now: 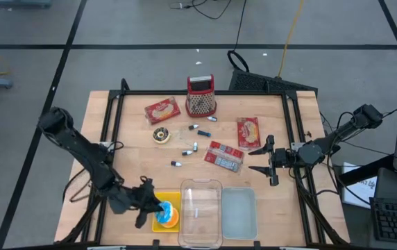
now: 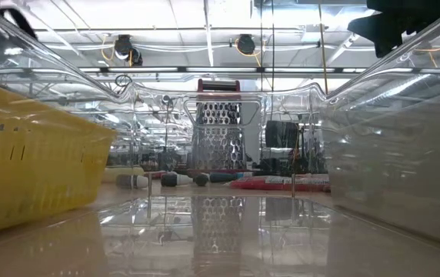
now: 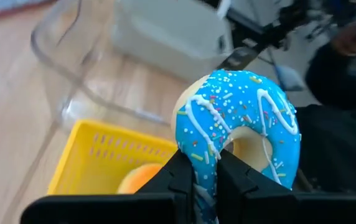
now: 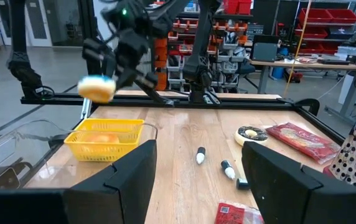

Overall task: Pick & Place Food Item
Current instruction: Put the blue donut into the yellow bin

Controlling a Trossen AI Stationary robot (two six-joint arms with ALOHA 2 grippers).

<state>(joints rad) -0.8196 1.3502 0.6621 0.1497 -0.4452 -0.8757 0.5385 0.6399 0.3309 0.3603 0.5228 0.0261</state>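
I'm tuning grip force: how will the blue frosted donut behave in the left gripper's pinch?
The donut looks soft, so the left gripper, pinching only its rim, may dent it. Glossy icing could slip. Held on edge above the yellow basket, it would probably roll if dropped.

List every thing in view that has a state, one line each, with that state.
Left hand: shut on the doughnut, raised over the basket.
Right hand: open, empty, above the table's right side.
Doughnut: held up, clear of the basket.
Basket: upright, an orange item inside.
Clear tub: open, empty.
Grey bin: open, beside the tub.
Grater: standing upright.
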